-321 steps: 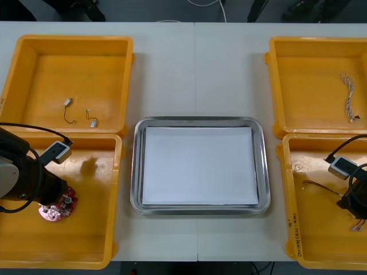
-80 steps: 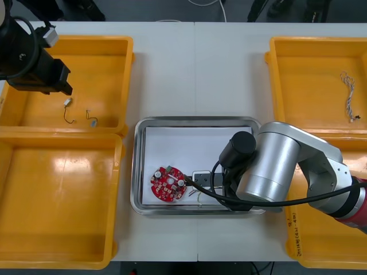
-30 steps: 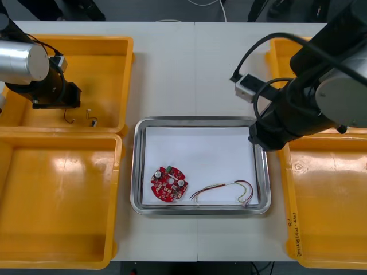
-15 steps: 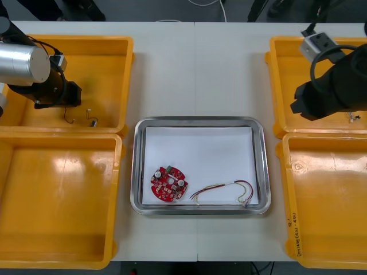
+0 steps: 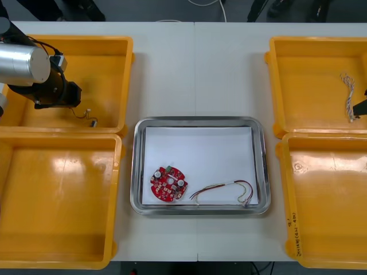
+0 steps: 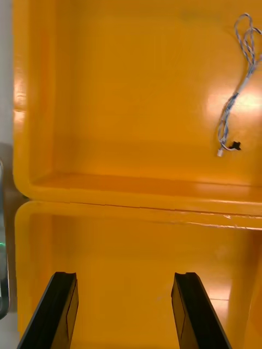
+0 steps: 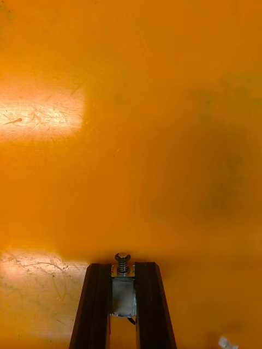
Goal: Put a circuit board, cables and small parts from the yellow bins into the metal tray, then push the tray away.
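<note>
- I have the left gripper (image 7: 123, 268) down in the yellow bin (image 5: 74, 39) that sits left of the metal tray (image 5: 195, 120) and beyond its far-left corner.
- Its fingers are closed on a small metal part (image 7: 123, 292), which stands upright between them with its screw-like tip poking just past the fingertips.
- A second small part (image 5: 93, 121) with a thin wire lies on that bin's floor, on the tray side of the gripper.
- From the held part, the tray lies to the right and nearer to me. I judge that a lift over the bin wall comes before any swing across.
- The tray already holds the red circuit board (image 5: 168, 184) near its near-left corner, and the red and yellow cable (image 5: 223, 191) beside it toward the near-right corner.
- My right gripper (image 6: 123, 275) hangs with its fingers wide apart and empty, over the two bins right of the tray.
- The twisted blue and white cable (image 6: 237, 92) lies in the bin beyond the tray's far-right corner, farther from the tray than the gripper.
- Its long axis runs roughly parallel to the tray's side rims, so I'd expect to close across it, and the right arm is plainly the nearer one.
</note>
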`<action>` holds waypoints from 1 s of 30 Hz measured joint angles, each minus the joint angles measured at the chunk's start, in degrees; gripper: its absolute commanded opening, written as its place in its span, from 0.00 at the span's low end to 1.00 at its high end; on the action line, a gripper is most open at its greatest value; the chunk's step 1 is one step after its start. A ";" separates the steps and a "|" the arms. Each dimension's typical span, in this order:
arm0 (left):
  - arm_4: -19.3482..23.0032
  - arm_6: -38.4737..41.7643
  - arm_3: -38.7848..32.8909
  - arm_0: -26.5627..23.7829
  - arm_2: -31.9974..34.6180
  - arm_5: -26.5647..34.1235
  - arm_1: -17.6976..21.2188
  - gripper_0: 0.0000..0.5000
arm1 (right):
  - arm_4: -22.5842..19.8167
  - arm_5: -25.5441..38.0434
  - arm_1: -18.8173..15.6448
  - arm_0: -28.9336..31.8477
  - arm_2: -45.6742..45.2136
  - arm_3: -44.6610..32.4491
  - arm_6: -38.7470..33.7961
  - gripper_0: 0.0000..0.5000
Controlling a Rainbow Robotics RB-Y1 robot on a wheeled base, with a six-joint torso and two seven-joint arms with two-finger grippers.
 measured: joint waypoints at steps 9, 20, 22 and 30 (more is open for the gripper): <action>0.00 -0.01 0.01 0.00 0.00 0.01 0.00 0.00 | 3.74 0.00 -0.04 3.56 -2.79 0.96 1.97 1.00; -0.80 -0.04 -2.87 -0.06 2.11 8.84 -0.02 0.00 | 3.37 -0.43 -0.46 5.99 -7.68 6.07 14.38 1.00; -1.11 -0.05 -4.49 -0.06 3.16 11.04 -0.02 0.00 | 3.33 -0.95 -0.46 6.06 -8.49 6.98 14.45 1.00; -2.01 -0.05 -12.45 0.00 7.52 20.86 -0.05 0.00 | 3.38 -4.07 -0.51 6.18 -9.23 10.88 14.44 1.00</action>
